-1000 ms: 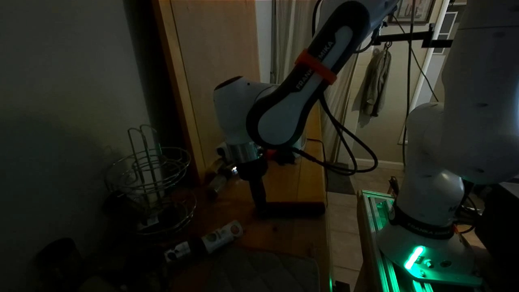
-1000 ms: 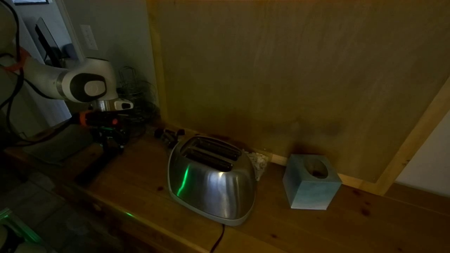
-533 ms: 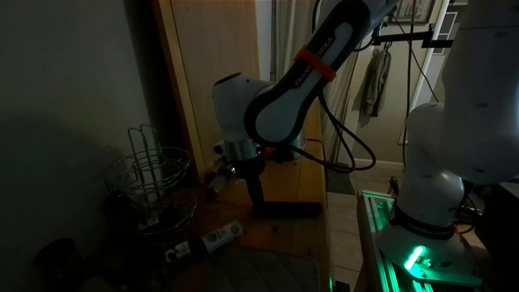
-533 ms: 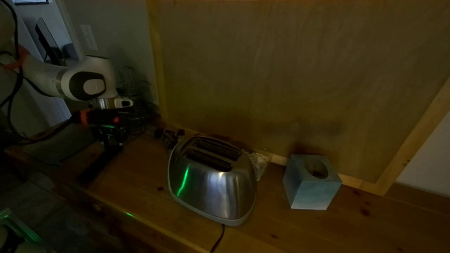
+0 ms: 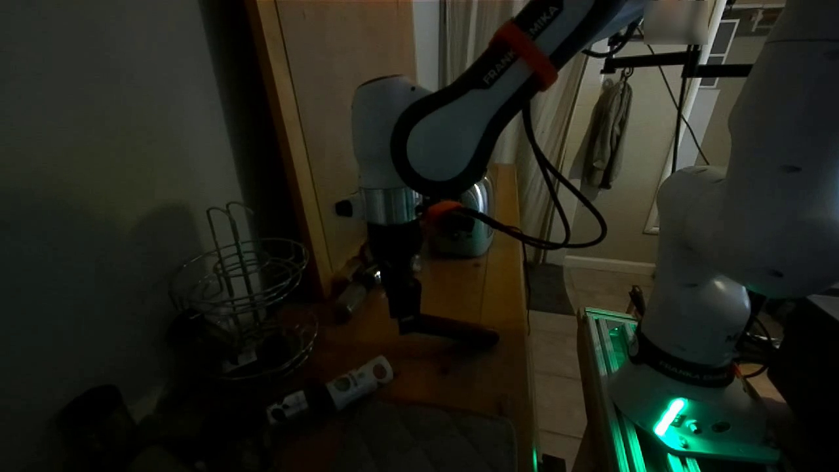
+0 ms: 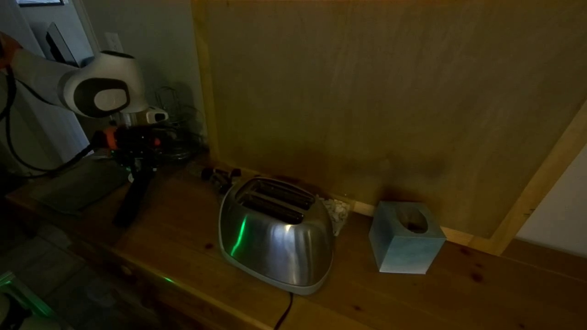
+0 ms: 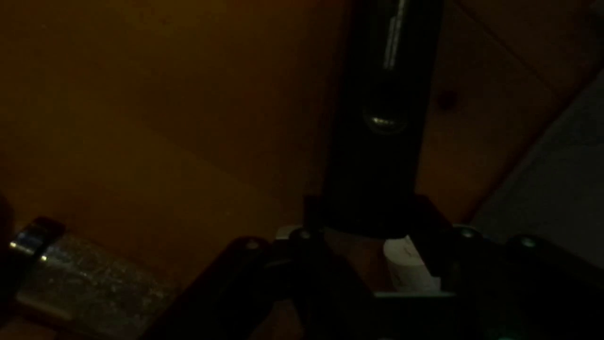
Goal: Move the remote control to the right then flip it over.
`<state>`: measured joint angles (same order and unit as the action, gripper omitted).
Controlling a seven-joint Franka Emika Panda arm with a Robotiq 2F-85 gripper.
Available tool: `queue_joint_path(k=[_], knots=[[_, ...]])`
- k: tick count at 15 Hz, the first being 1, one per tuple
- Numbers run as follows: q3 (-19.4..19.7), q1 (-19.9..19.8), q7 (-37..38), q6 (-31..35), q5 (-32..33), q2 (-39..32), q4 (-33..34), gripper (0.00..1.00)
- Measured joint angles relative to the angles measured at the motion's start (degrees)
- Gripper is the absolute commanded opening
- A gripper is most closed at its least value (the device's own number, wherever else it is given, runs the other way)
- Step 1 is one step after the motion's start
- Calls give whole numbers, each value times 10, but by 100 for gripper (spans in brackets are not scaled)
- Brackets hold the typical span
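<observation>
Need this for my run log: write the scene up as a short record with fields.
Gripper: closed on one end of the remote control
Pose: looks tilted, held end higher; whether the far end touches the wooden table cannot be told
Toaster: steel, upright, two slots
Pale blue box: apart from the toaster, oval opening on top
Wire rack: tiered, standing
Lighting: dim

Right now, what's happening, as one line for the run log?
hand: closed on one end of remote control | tilt: held end looks higher | flip: can't tell | toaster: standing apart
</observation>
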<state>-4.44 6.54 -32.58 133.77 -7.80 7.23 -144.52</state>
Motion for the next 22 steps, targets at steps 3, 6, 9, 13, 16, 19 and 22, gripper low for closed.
queue_joint_path(k=[3,6,9,13,16,19,22], knots=[[6,7,-56,0,-30,27,0,24],[13,14,-97,0,-48,46,-1,24],[21,20,-126,0,-56,62,-1,24],[25,29,-142,-2,-58,88,-3,24],[27,38,-145,-7,-58,110,-8,24],[30,47,-148,-17,-58,132,-10,24],[31,47,-148,-32,-51,142,-14,24]])
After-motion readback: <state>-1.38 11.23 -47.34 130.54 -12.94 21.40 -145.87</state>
